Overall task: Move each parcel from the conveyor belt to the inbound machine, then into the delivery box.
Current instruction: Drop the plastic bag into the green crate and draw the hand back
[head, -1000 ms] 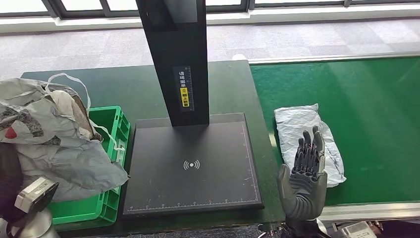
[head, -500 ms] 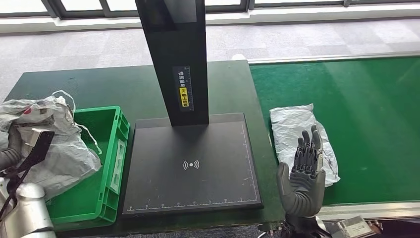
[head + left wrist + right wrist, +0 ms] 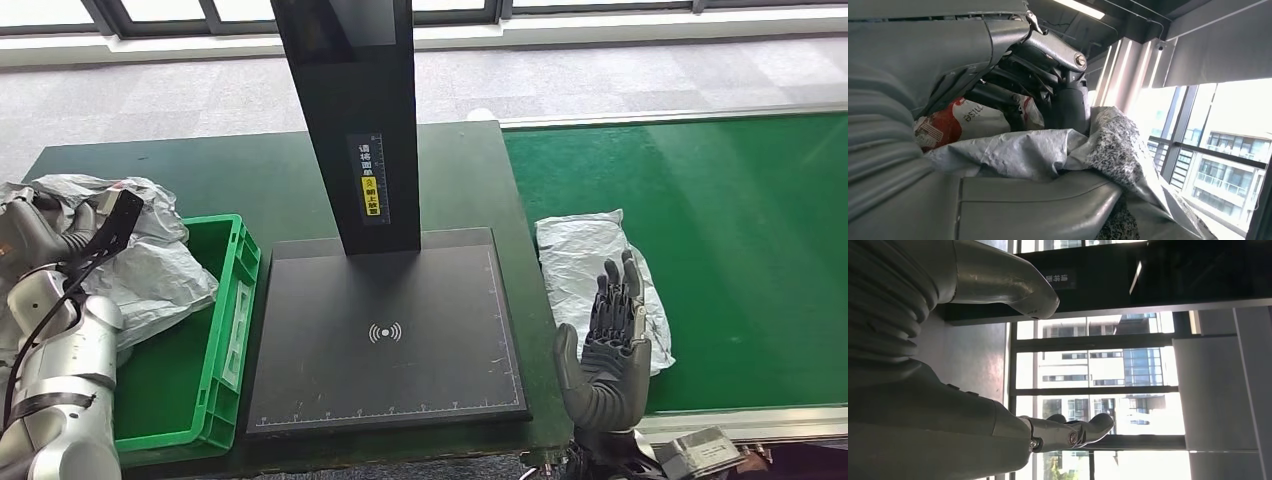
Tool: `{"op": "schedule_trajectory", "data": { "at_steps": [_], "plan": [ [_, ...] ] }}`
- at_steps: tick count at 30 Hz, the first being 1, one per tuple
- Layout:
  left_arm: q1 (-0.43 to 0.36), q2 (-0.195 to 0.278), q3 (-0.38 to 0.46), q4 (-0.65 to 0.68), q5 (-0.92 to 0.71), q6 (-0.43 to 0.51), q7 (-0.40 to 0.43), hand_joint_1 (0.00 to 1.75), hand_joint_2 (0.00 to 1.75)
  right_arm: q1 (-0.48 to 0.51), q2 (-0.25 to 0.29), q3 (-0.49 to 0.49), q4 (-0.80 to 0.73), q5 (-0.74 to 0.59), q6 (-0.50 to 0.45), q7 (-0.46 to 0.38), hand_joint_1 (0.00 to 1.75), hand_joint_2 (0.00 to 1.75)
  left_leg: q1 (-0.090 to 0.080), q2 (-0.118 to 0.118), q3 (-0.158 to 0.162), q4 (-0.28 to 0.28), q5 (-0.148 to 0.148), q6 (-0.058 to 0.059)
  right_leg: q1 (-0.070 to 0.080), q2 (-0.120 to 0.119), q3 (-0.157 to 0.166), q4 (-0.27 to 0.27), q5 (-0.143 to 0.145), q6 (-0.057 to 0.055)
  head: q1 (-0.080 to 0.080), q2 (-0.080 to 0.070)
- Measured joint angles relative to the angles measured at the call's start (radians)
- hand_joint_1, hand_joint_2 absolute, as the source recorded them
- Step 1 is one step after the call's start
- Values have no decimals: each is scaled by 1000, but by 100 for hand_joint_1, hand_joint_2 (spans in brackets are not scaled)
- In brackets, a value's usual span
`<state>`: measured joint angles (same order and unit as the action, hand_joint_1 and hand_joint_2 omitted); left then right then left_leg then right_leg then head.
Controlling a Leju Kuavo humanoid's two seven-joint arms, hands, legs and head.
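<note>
A white plastic parcel (image 3: 583,268) lies on the green conveyor belt (image 3: 730,240), close to its left edge. My right hand (image 3: 610,345) stands upright in front of it, fingers straight and apart, holding nothing; the right wrist view shows the same hand (image 3: 973,390) open. At the far left my left hand (image 3: 60,235) is letting go of a crumpled grey parcel (image 3: 150,270) in the green delivery box (image 3: 215,330). In the left wrist view the fingers (image 3: 1048,85) are starting to open from the grey parcel (image 3: 1033,150), which bears a red label. The black inbound machine plate (image 3: 385,335) is bare.
The machine's black post (image 3: 360,120) rises from the back of the plate. The dark green table (image 3: 250,170) carries the box and machine. A metal rail (image 3: 740,425) edges the belt at the front. Grey floor and windows lie beyond.
My left arm has lowered and drawn the grey parcel left and back, uncovering the green box. The white parcel has drifted slightly left on the belt. My right hand barely moved.
</note>
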<state>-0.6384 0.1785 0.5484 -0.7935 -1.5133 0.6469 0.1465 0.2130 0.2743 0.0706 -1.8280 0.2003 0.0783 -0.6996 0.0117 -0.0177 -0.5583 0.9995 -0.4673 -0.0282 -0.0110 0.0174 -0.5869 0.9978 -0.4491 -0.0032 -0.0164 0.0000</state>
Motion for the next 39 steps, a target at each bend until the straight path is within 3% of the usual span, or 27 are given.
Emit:
{"op": "schedule_trajectory", "data": {
  "at_steps": [11,16,20,24,30,39],
  "plan": [
    [-10,35,-23,21,0,44,15,0,0,-2,0,-1,11,1,-4,1,0,175,1,1,-1,0,0,0,0,1,-1,0,0,0,0,0],
    [62,27,5,-165,41,53,-127,0,0,-3,0,-1,28,-4,-29,1,0,175,1,2,-1,0,0,0,0,2,-1,0,0,0,0,0],
    [116,-29,56,-268,103,54,-249,0,0,-2,0,-1,37,-10,-51,0,0,175,0,0,-1,0,-1,0,0,1,-1,-1,-1,1,0,0],
    [165,-74,40,-300,46,41,-153,0,0,15,0,-1,37,-9,-46,0,0,175,0,1,-1,0,-1,1,0,1,-1,-1,-1,1,0,0],
    [205,-91,-84,-301,0,-39,24,0,0,39,0,-1,30,-18,-52,0,0,175,0,1,-1,0,-1,1,0,1,-1,-1,-1,0,0,0],
    [221,-91,-191,-300,0,-100,72,0,0,55,0,-3,16,-19,-57,0,0,175,0,1,-1,0,-1,1,0,2,-1,-1,-1,0,0,0]
  ]
}}
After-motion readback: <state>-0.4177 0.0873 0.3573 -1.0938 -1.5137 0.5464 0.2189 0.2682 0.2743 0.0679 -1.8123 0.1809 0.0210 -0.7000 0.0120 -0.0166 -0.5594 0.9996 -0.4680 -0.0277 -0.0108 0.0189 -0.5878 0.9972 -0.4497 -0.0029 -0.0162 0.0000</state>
